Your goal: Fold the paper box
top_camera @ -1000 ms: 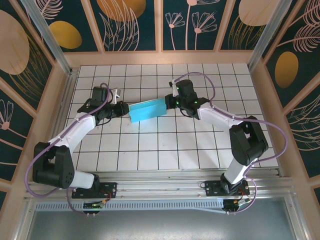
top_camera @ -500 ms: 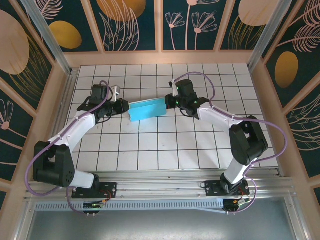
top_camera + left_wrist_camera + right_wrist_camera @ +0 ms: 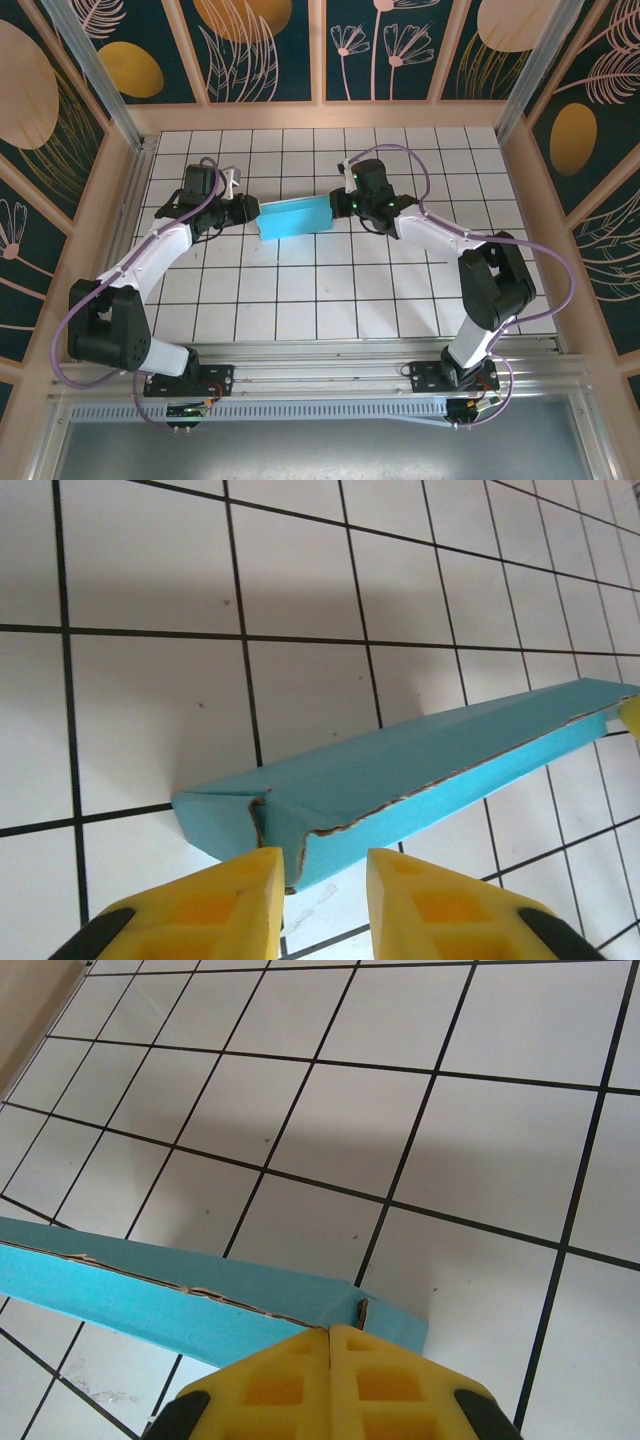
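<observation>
The paper box [image 3: 293,216] is a long light-blue folded piece, tilted, spanning between my two grippers over the white tiles. Seen from the left wrist, its torn-edged corner [image 3: 285,825] sits between the yellow fingers of my left gripper [image 3: 325,865]. Those jaws stand apart: the card lies beside the left finger, with a gap to the right one. In the top view this gripper [image 3: 250,212] is at the box's left end. My right gripper [image 3: 329,1332] is shut, fingers pressed together on the end of the box [image 3: 150,1300], and sits at its right end [image 3: 338,207].
The white tiled table [image 3: 300,290] is fenced by a raised wooden frame [image 3: 320,115] at the back and sides. A metal rail [image 3: 320,362] carrying both arm bases runs along the near edge. Open tiles lie in front of the box.
The left gripper's jaws have spread apart at the box's left corner and that wrist has shifted slightly back. The box and the right gripper have stayed put.
</observation>
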